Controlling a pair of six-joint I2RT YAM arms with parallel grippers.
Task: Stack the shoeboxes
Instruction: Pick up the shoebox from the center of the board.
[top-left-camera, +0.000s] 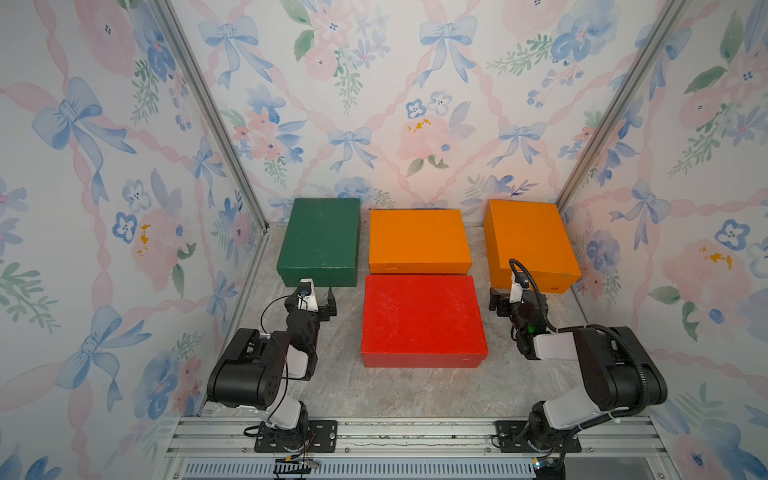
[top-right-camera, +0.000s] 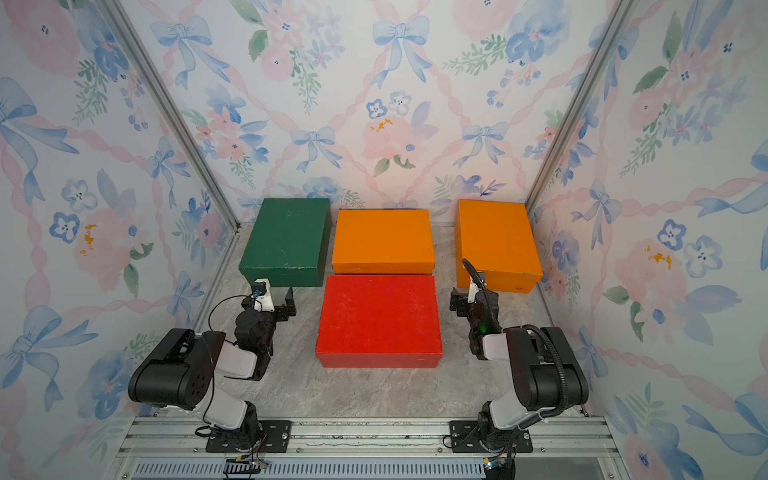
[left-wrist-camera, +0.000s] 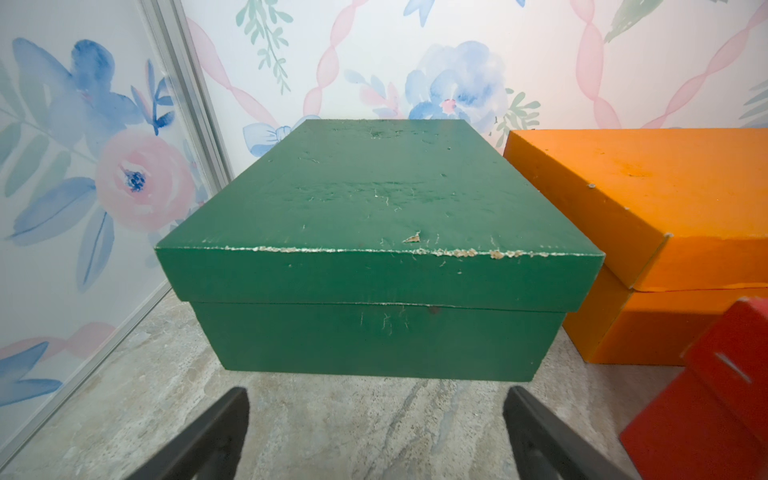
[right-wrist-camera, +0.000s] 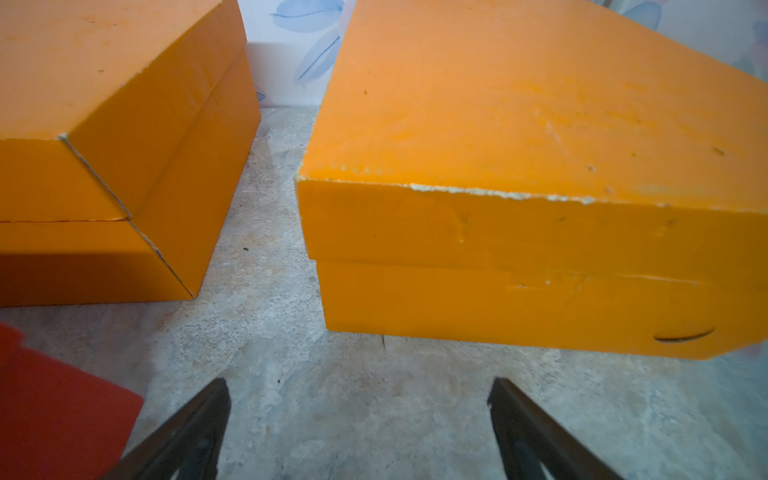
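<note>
Left gripper (left-wrist-camera: 376, 395) and right gripper (right-wrist-camera: 359, 386) spread, empty; I see nothing stacked yet, red shoebox (top-left-camera: 422, 318) at six o'clock.

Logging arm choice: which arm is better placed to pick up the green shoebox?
Left. The left gripper sits directly before the green shoebox, jaws open toward its near end; the right gripper faces the rightmost orange shoebox.
</note>
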